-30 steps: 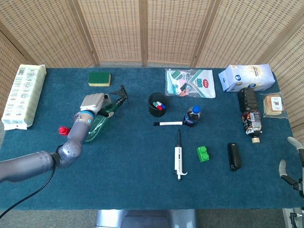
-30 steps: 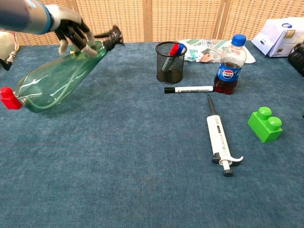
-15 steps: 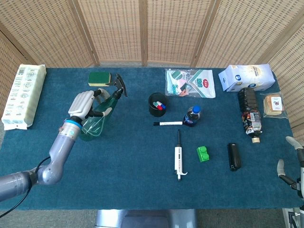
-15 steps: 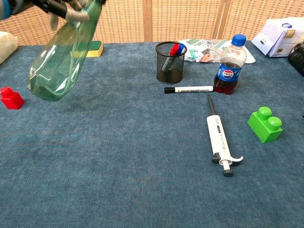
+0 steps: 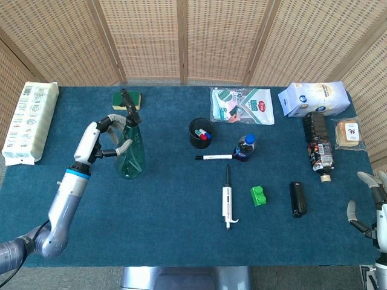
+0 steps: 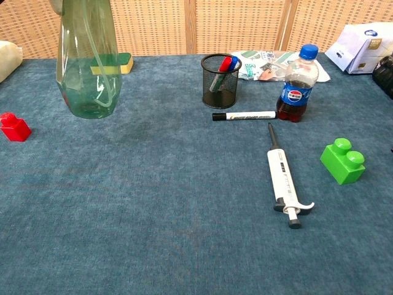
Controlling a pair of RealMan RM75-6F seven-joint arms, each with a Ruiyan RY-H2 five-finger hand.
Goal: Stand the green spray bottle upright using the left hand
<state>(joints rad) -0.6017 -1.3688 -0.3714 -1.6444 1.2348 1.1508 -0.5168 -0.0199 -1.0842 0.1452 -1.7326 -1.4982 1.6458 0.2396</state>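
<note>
Now the left hand [image 5: 104, 134] is gripping the green bottle [image 5: 130, 152] high up, its fingers [image 5: 124, 145] curling around the neck just under the black spray head [image 5: 128, 100]. The bottle is held upright, or very nearly so, above the blue table [image 5: 169, 205]; in the chest view its base [image 6: 89, 109] is hanging clear above the cloth. It is hanging toward the left of the table, in front of the sponge [image 5: 125, 99], with the red block [image 6: 14, 127] lying near its base, apart from it. The mesh cup [image 5: 201, 132] of markers is sitting well to its right, with a loose marker [image 5: 213, 157] and a cola bottle [image 5: 245, 147] beside that.

The right hand [image 5: 370, 203] is hanging at the table's far right edge, its fingers [image 5: 351, 209] spreading apart and holding nothing.
</note>
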